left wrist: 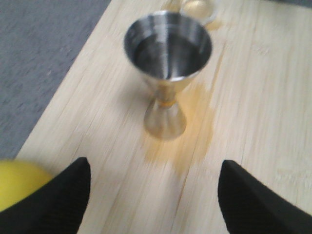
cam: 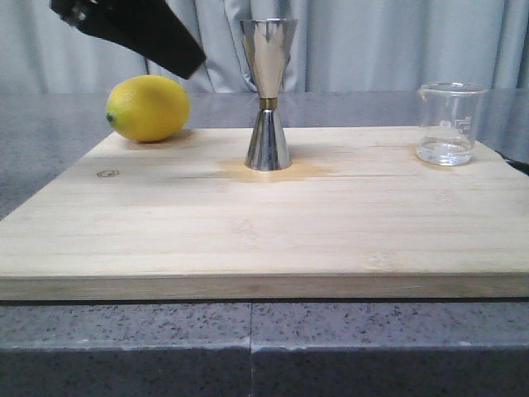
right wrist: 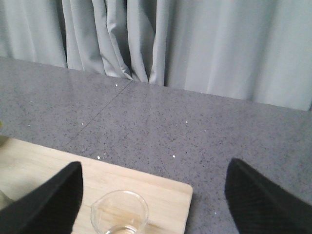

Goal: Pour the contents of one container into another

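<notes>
Left gripper, fingers spread wide and holding nothing, hangs above the far-left part of the board, aimed at the jigger. Beneath it, at the board's far-left edge, lies a lemon, well apart from the pouring line and seemingly no part of the task. Centre, toward the far edge, the steel jigger stands upright on its smaller cone; the left wrist view shows liquid in its upper cup, and a damp yellowish stain spreads on the wood around its base. Standing alone with free space on both sides, it leaves room for the spread fingers to close round its narrow waist. At far right a glass beaker stands upright near the board's corner, a shallow layer of clear liquid at its bottom, apparently the receiving vessel. Right gripper, likewise open and empty, hovers above the beaker, probably waiting.
</notes>
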Controlling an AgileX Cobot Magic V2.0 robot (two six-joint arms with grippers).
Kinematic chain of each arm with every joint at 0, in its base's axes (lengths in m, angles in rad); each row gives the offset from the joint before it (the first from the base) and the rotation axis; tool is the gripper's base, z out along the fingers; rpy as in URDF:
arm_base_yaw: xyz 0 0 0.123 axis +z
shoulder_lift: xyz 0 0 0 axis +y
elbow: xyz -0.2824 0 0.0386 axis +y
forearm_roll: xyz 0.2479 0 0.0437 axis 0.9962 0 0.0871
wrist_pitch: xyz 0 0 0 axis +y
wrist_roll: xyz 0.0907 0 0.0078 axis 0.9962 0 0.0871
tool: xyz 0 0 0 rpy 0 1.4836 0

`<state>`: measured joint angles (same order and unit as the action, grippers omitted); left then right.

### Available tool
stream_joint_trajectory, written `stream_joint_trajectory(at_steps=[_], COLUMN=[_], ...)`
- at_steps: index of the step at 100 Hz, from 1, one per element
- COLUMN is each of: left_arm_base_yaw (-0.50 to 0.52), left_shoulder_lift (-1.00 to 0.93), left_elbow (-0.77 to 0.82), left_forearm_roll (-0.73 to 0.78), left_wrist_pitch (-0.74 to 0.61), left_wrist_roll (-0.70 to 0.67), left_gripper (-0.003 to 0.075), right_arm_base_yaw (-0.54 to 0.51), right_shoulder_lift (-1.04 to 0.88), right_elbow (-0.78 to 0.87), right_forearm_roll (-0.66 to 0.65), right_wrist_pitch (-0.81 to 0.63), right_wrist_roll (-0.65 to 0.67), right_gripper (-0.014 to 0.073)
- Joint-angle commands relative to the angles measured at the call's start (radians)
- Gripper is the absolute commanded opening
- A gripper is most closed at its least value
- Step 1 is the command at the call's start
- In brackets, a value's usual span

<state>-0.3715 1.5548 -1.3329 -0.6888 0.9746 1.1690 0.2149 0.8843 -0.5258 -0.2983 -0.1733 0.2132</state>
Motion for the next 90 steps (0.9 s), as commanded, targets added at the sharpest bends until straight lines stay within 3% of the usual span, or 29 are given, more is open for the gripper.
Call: stream_joint_trajectory(at_steps=[1, 15, 31, 46, 62, 90], left_arm_base_yaw=[-0.008, -0.008, -0.008, -0.008, -0.008, -0.008], left_shoulder_lift=[-0.086, -0.168, -0.280, -0.406, -0.584, -0.919], left_elbow=[-0.080, -0.103, -0.054, 0.043, 0.204, 0.510], left_forearm_roll=[0.194, 0.492, 0.689, 0.777, 0.777, 0.783], left_wrist_pitch=[0.015, 0.034, 0.051, 0.047, -0.038, -0.144], left_wrist_roll=[-0.288, -0.689, -1.001, -1.160, -1.263, -1.369], left_gripper=[0.0507, 0.0492, 0.0455, 0.0449, 0.0449, 0.0449], right_arm_base_yaw=[-0.005, -0.005, -0.005, -0.005, -0.005, -0.005], right_shoulder_lift=[-0.018, -0.020, -0.020, -0.020, -0.044, -0.221], right_elbow=[-0.042, -0.104, -0.260, -0.356, -0.372, -0.367], right_forearm_roll=[0.006, 0.050, 0.099, 0.107, 0.138, 0.155], right_wrist_pitch=[-0.010, 0.206, 0.565, 0.828, 0.991, 1.037], right_wrist_roll=[0.001, 0.001, 0.001, -0.003, -0.016, -0.037], right_gripper=[0.0544, 0.0544, 0.0544, 0.0544, 0.0542, 0.0542])
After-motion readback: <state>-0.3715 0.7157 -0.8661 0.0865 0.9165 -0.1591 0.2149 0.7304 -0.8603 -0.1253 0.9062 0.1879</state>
